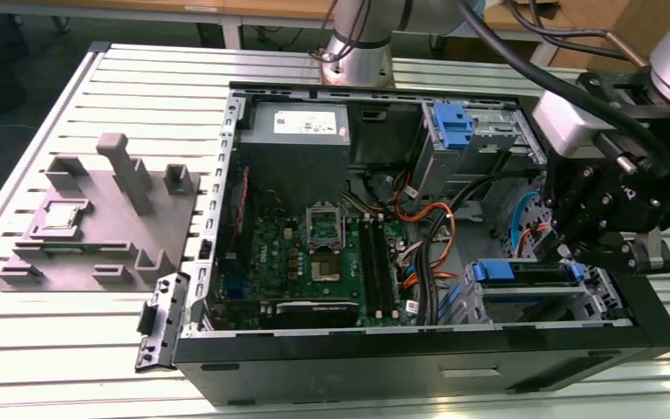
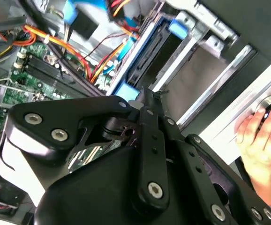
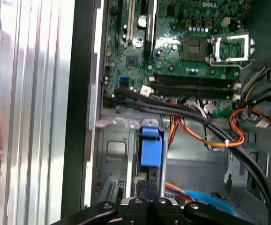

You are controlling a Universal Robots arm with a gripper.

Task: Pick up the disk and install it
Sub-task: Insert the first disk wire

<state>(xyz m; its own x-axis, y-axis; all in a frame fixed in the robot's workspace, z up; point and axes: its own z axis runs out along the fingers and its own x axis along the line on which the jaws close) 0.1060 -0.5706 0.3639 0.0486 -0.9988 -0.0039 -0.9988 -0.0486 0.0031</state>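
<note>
The disk lies in the lower drive bay at the case's front corner, on the exterior view's right. Its blue side rail and a grey body under it show there. In the first wrist view I see a blue rail end, and in the second the disk's dark edge running between two blue ends in the metal bay. My gripper hangs right over the bay, at the disk's outer end. Its black linkage reaches down to the nearer blue end.
The open computer case lies on a slatted metal table, motherboard and orange and black cables exposed. A bare blue bracket sits in the upper bay. A grey fixture stands at the left. A person's hand rests beside the case.
</note>
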